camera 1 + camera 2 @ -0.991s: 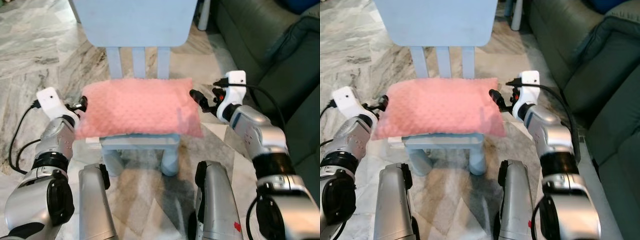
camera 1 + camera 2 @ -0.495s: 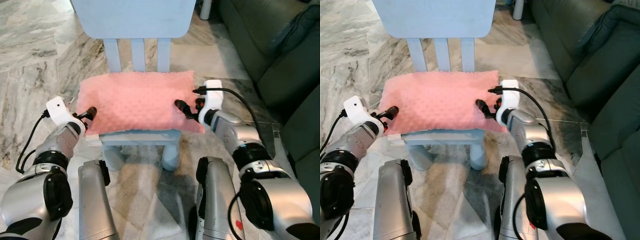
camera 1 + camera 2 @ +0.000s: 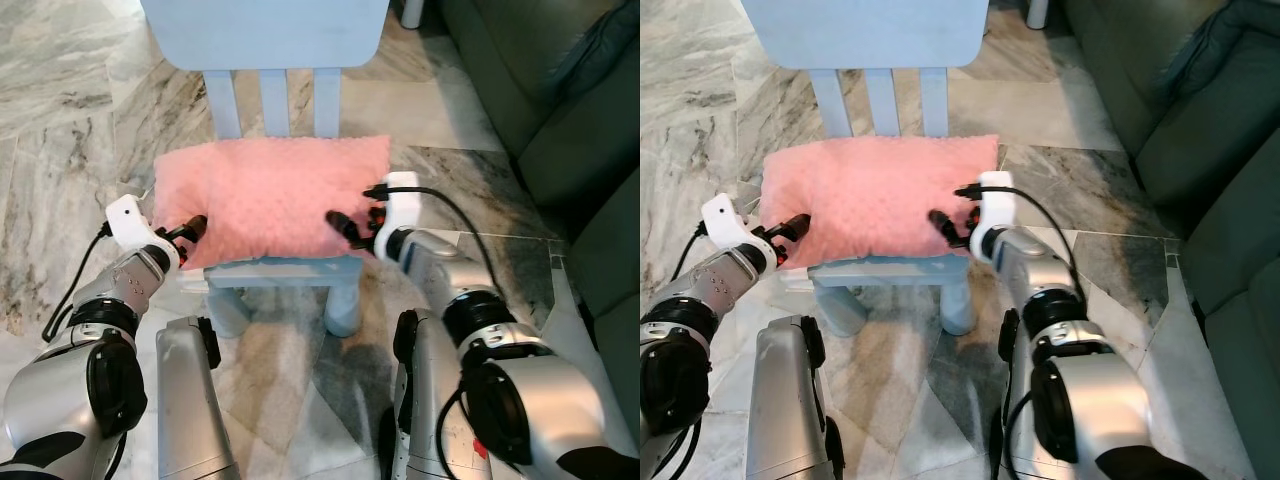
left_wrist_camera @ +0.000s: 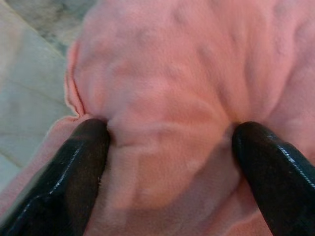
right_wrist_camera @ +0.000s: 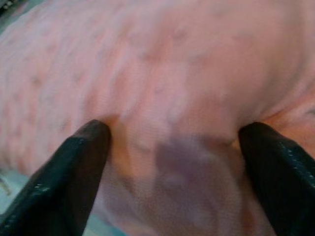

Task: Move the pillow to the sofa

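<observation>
The pink pillow lies across the seat of the pale blue chair, with the dark sofa off to the robot's right. The left claw and right claw each press wide-spread fingers into the pillow's front edge. Both should pinch deep, even folds before lifting together, or the soft fleece may slip free.

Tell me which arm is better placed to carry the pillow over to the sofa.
Right, marginally. The sofa lies on the robot's right, and the right gripper presses open into the pillow. The left gripper presses its opposite end, so both will likely lift together.
</observation>
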Motion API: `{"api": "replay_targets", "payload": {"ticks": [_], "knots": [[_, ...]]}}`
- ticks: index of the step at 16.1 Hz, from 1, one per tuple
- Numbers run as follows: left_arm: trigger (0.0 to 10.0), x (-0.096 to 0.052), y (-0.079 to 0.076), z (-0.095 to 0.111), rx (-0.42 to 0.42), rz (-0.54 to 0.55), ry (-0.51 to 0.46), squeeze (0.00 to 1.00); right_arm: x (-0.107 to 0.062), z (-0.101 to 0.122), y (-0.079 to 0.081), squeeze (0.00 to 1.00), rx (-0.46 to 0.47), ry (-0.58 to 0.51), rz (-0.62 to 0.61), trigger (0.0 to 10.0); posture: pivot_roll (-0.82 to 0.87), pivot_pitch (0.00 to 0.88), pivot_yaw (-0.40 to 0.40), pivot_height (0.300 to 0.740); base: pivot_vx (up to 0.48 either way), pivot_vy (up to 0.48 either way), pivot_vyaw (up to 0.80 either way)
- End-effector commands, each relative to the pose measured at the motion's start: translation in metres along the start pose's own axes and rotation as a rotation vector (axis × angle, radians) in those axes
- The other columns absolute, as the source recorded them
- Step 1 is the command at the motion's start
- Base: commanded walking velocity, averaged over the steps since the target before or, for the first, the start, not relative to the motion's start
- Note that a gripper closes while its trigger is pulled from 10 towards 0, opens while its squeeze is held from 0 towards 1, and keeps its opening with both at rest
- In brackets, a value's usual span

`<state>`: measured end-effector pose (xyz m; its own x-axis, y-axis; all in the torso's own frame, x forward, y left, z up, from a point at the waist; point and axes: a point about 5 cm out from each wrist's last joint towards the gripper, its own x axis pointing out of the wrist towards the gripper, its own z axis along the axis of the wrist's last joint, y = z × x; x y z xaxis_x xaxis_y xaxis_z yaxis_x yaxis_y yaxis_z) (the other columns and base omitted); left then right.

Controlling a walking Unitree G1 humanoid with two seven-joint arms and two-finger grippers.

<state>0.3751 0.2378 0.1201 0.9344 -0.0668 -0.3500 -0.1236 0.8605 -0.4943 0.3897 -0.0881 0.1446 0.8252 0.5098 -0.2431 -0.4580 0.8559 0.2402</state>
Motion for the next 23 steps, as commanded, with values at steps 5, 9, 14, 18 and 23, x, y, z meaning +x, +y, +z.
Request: {"api": "replay_targets", "payload": {"ticks": [5,9,14,18,23], "knots": [[0.0,-0.001,0.003,-0.01,0.001,-0.039,0.057,0.0,-0.003,-0.014,-0.001,0.0,0.0,0.042,0.022,0.0,0.04,0.271,-0.009,0.403,0.0,0.0,0.0],[0.0,-0.003,0.008,-0.01,-0.005,-0.036,0.055,0.0,-0.002,-0.017,0.0,0.0,0.006,0.049,0.018,0.0,0.04,0.276,-0.008,0.403,0.0,0.0,0.0],[0.0,-0.003,0.009,-0.014,0.005,-0.035,0.06,0.0,-0.001,-0.018,0.002,0.0,0.007,0.049,0.019,0.0,0.04,0.285,-0.009,0.403,0.0,0.0,0.0],[0.0,-0.004,0.01,-0.013,0.008,-0.028,0.052,0.0,-0.002,-0.02,0.001,0.0,0.007,0.052,0.016,0.0,0.04,0.289,-0.01,0.403,0.0,0.0,0.0],[0.0,-0.004,0.011,-0.016,0.033,-0.028,0.048,0.0,-0.002,-0.019,0.001,0.0,0.012,0.04,0.011,0.0,0.04,0.295,-0.013,0.403,0.0,0.0,0.0]]}}
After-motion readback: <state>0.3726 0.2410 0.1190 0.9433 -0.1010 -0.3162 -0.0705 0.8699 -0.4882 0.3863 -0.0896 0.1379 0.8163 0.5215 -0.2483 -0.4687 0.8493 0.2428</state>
